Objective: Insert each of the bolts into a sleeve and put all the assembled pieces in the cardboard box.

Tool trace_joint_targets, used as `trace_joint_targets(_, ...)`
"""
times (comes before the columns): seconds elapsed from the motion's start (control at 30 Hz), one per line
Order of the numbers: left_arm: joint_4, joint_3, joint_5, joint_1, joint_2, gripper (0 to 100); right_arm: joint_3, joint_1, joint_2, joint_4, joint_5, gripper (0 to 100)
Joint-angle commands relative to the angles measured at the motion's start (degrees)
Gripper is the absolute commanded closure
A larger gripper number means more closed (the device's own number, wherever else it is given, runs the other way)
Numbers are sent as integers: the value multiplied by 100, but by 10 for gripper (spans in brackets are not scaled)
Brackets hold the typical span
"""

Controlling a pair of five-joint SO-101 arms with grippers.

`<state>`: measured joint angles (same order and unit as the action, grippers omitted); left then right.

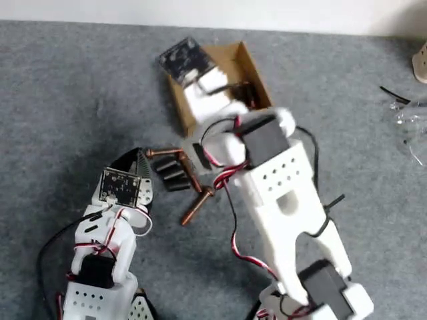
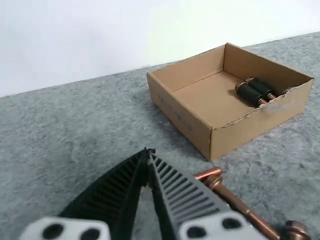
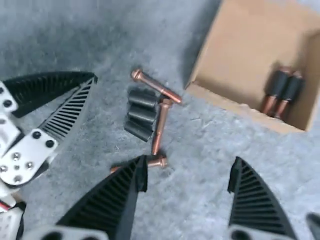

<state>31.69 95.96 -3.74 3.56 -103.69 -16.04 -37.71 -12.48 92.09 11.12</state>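
Beyond spread right gripper (image 3: pixel 189 165), loose bolts (image 3: pixel 160 125), sleeves (image 3: pixel 142 112)

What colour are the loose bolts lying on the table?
Copper. The bolts show best in the right wrist view.

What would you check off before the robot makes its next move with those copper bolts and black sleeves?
1. Right gripper open and empty: ok.
2. Left gripper open for a grasp: not ok, it is shut.
3. Three loose copper metal bolts lying free of the arms: ok.
4. Three black cylindrical sleeves side by side next to the bolts: ok.
5. Open brown cardboard box has room beside the two assembled pieces: ok.
6. Sleeve openings unblocked: cannot tell.
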Motion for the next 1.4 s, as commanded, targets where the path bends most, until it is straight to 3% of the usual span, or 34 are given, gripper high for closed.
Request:
trace_joint_targets(0.0,-132,119,18,-66,-75,992,1604,-92,-453,-1156,-53,760)
trace_joint_targets(0.2,-246,119,334,-356,-66,989,4251,-242,-831,-2870,695,760)
trace_joint_targets(0.43,-343,119,334,-365,-40,989,5798,-242,-1015,-4189,1574,760)
trace_joint_targets(0.67,-440,119,369,-629,-66,989,6237,-488,-998,-4690,2295,760)
trace_joint_targets(1.0,-510,119,369,-699,-66,989,6255,-1042,-980,-4963,2760,760)
trace_joint_targets(1.27,-519,110,378,-866,-66,989,6501,-1024,-277,-5393,2716,760)
trace_joint_targets(1.37,-519,110,378,-866,-66,989,6501,-1033,-198,-5402,2259,760)
